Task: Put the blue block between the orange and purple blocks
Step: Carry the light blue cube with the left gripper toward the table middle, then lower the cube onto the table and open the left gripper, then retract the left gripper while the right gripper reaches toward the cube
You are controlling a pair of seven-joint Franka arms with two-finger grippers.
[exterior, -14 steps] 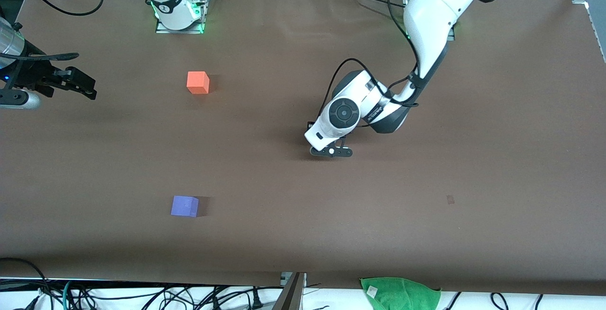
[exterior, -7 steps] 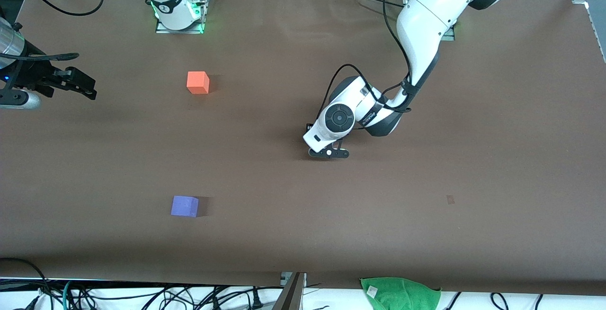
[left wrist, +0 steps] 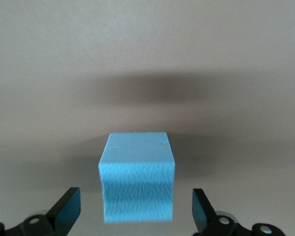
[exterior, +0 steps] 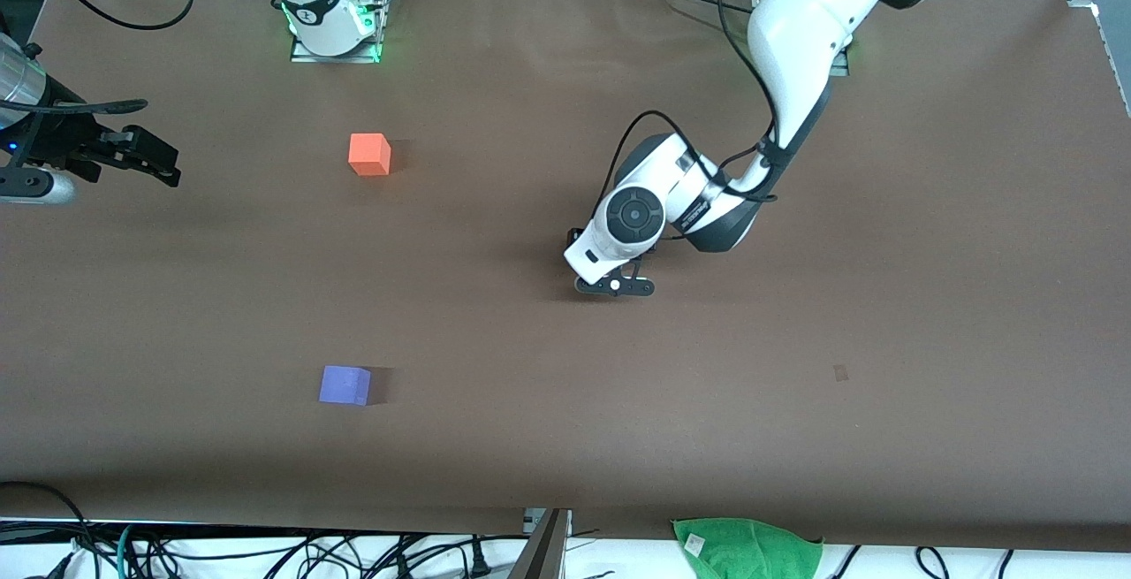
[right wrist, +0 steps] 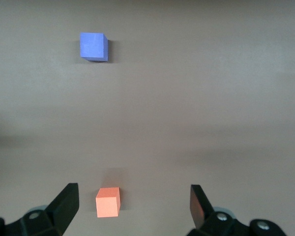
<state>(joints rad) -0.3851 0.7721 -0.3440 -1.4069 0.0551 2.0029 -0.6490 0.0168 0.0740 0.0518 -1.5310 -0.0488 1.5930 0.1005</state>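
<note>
I've got the left hand (left wrist: pixel 136 216) released around the small sky-blue matte cube (left wrist: pixel 137 177) on the brown table (exterior: pixel 795 340), roughly 3 o'clock of the bright orange cube (exterior: pixel 369 155) and violet-purple cube (exterior: pixel 345 384), right hand (right wrist: pixel 132 209) open too, waiting at its end.

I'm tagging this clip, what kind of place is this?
Probably a robotics lab bench: two arms bolted to a brown-covered table, bare foam cubes like the orange block, and loose cables along the table's edge.

Your glossy white left arm (exterior: pixel 800 26) has black joint bands, a looping black cable (exterior: pixel 632 133), and matte black fingers (left wrist: pixel 64 211).
</note>
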